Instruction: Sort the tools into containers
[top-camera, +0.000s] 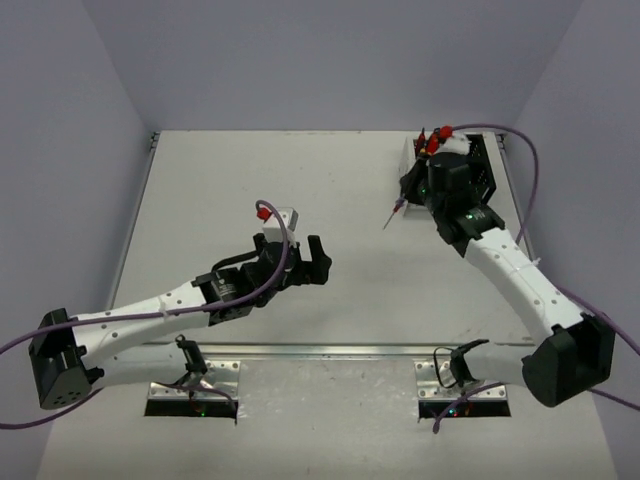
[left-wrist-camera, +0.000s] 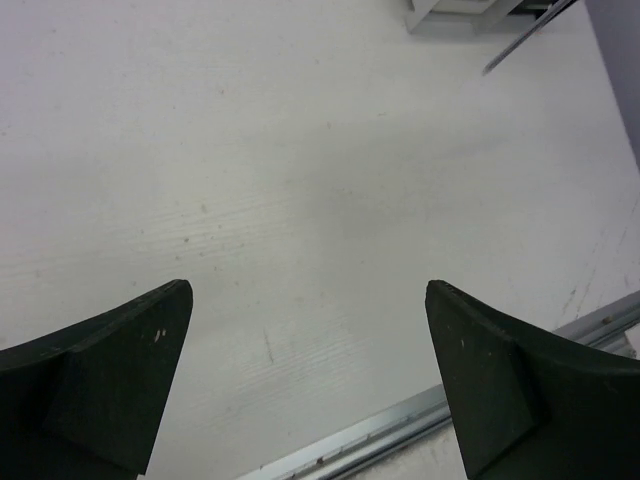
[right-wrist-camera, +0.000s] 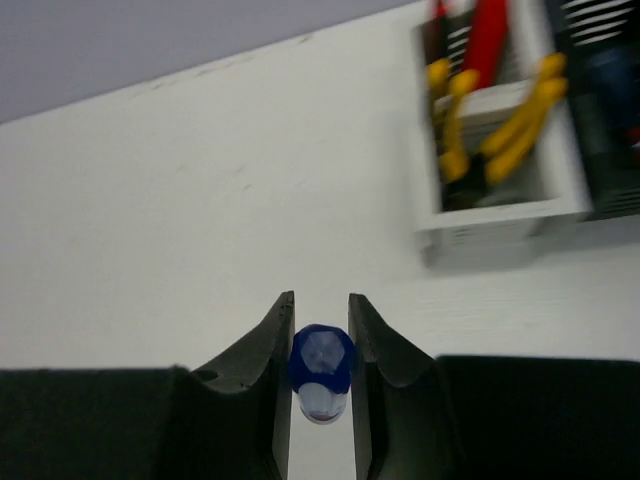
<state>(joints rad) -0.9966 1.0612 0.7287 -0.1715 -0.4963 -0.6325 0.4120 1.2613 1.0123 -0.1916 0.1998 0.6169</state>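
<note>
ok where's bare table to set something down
Bare table lies between the left hand and the right hand holding a screwdriver, and in the far left corner. It's crowded far right around the white bin and black bin.

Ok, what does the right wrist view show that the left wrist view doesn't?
Right wrist only: the right end effector shut on a blue-handled screwdriver, and yellow-handled pliers inside the white bin. Left wrist only: the left end effector open and empty over the table, with a metal rail at its edge. Both: the table surface and, it seems, a corner of the white bin.
</note>
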